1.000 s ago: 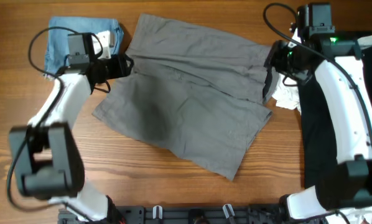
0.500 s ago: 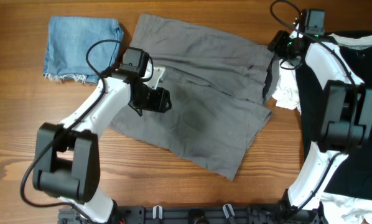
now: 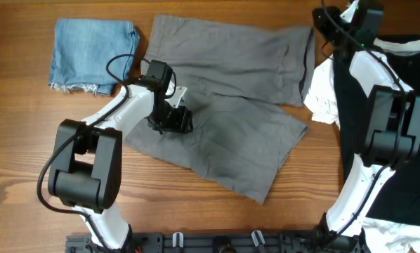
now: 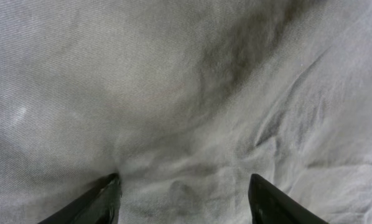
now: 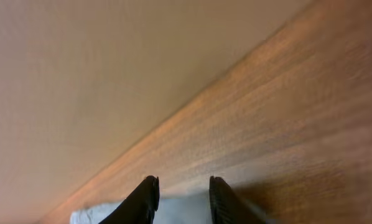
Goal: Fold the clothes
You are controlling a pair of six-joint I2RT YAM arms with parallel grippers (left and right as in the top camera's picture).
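Observation:
The mid-grey shorts (image 3: 231, 60) lie spread across the middle of the table, one leg toward the back and one toward the front right. My left gripper (image 3: 176, 121) rests on the shorts near their left-middle. It is open, its fingertips wide apart on rumpled grey cloth (image 4: 186, 74), and midway between them is more cloth (image 4: 185, 180). My right gripper (image 3: 321, 20) is at the back right, at the shorts' far right corner. In the right wrist view its fingers (image 5: 183, 182) stand close together with a strip of grey cloth (image 5: 180, 208) between them.
A light-blue frayed denim piece (image 3: 90, 53) lies at the back left. A black garment (image 3: 385, 140) with white cloth (image 3: 321, 98) covers the right side. Bare wooden table (image 3: 27, 154) shows at the left and front.
My left gripper moved from the shorts' left edge onto their middle. My right gripper moved toward the back, and the shorts' right corner has stretched out that way with it.

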